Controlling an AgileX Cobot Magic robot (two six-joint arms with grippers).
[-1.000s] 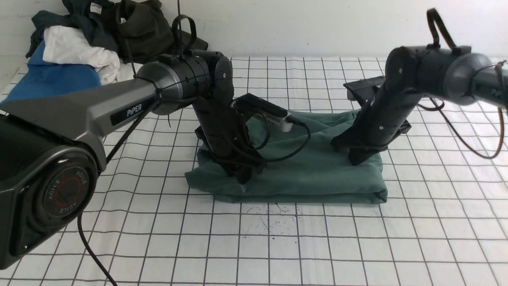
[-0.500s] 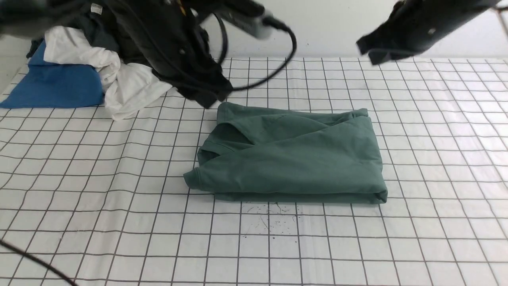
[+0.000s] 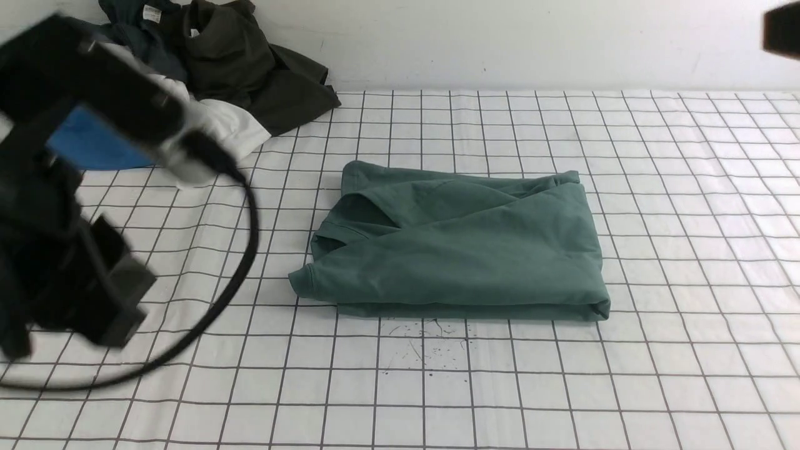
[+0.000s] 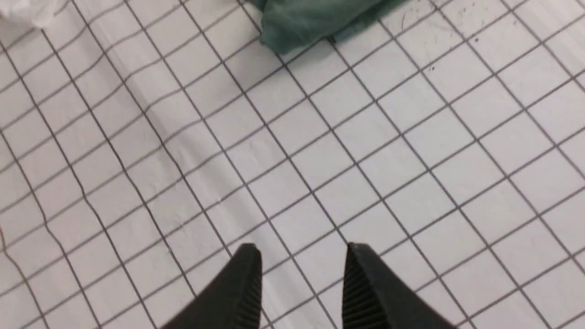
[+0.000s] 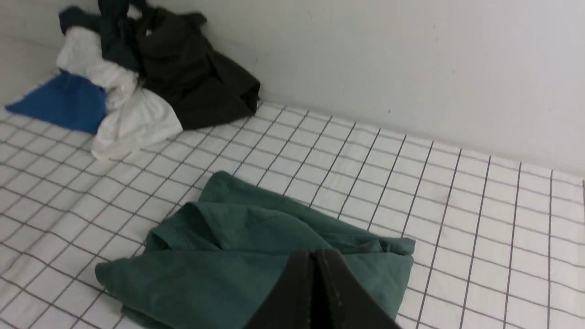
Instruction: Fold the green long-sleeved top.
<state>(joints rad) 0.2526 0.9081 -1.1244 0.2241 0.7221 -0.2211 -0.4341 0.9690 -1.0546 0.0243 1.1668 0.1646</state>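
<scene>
The green long-sleeved top [image 3: 456, 250] lies folded into a thick rectangle in the middle of the checked table cover, with nothing touching it. My left gripper [image 4: 301, 250] is open and empty, hovering over bare checked cover; a corner of the top [image 4: 311, 23] shows ahead of it. My left arm [image 3: 69, 262] is a blur at the near left in the front view. My right gripper [image 5: 315, 252] is shut and empty, raised high above the top [image 5: 228, 256]. Only a dark bit of the right arm [image 3: 781, 28] shows at the upper right edge.
A heap of clothes sits at the back left by the wall: a dark olive-black garment [image 3: 250, 69], a dark navy-teal one [image 3: 134, 19], a white one [image 3: 231, 128] and a blue one [image 3: 94, 147]. A black cable [image 3: 247, 250] hangs from the left arm. Dark specks [image 3: 425, 347] lie in front of the top.
Both grippers lifted off the folded top. The left arm swung up and out to the near left. The right arm rose out to the upper right. The top stayed in place.
</scene>
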